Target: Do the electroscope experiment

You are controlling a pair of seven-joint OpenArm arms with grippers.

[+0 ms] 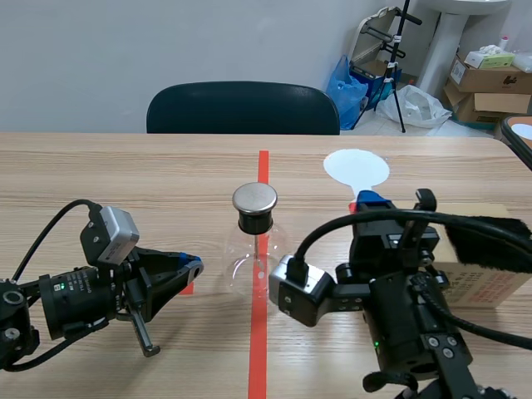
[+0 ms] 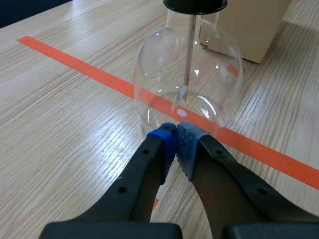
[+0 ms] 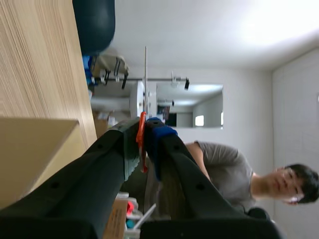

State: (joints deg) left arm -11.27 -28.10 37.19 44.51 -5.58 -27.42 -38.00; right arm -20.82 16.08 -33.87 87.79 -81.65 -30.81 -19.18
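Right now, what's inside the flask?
Inside the flask, a thin rod hangs down from the stopper and ends in a small foil leaf. The rod's top is hidden inside the stopper.

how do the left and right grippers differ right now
The left gripper is shut on nothing; the right gripper is shut on the white paddle. The left gripper lies low on the table, close to the glass flask; the right gripper is rolled on its side, apart from the flask. Both have their fingers closed.
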